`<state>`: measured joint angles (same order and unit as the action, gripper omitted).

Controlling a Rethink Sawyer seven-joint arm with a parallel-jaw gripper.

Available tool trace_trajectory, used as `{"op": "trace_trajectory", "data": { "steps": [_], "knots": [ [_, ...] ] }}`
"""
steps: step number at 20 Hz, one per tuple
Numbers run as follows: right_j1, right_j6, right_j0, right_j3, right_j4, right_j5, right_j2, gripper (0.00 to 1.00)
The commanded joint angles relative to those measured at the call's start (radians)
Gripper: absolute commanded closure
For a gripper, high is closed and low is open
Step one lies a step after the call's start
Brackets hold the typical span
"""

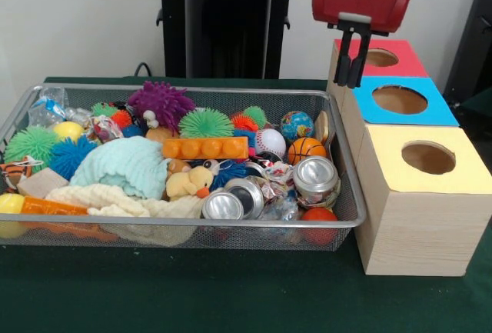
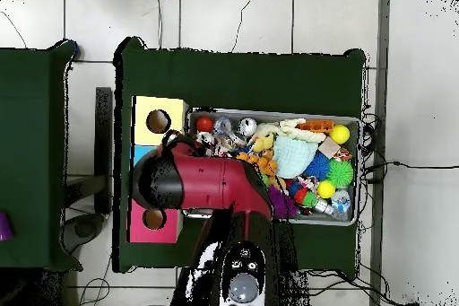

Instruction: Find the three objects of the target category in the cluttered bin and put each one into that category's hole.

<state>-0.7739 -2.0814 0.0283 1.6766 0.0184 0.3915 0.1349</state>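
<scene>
The wire mesh bin (image 1: 350, 221) fills the left and middle of the front view, packed with toys; it also shows in the overhead view (image 2: 269, 112). A whitish wrinkly bundle with red patches (image 1: 277, 173) lies between a baseball and the silver cans. Another wrinkly bundle (image 1: 101, 127) lies at the back left, by the spiky balls. A third (image 1: 282, 208) shows beside the front cans, partly buried. The yellow-topped box's hole (image 1: 428, 158) (image 2: 158, 121) is nearest the camera. My gripper (image 1: 350, 79) hangs empty above the left edge of the red-topped and blue-topped boxes.
The blue-topped box (image 1: 442, 110) and the red-topped box (image 1: 407, 60) stand in a row behind the yellow one. Silver cans (image 1: 315, 173), spiky balls (image 1: 160, 102), an orange brick (image 1: 204, 148), a mint cloth (image 1: 127, 165) and a plush duck (image 1: 190, 183) crowd the bin. My red arm (image 2: 202, 181) covers the bin's corner from overhead.
</scene>
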Motion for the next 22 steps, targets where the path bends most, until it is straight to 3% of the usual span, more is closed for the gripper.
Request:
{"op": "trace_trajectory", "data": {
  "steps": [1, 9, 22],
  "knots": [
    [0.01, -0.003, -0.069, 0.059, 0.073, 0.013, -0.03, 1.0],
    [0.031, 0.034, -0.127, 0.071, 0.127, -0.052, -0.065, 1.0],
    [0.096, -0.026, -0.186, 0.106, 0.188, -0.195, -0.139, 1.0]
  ]
}}
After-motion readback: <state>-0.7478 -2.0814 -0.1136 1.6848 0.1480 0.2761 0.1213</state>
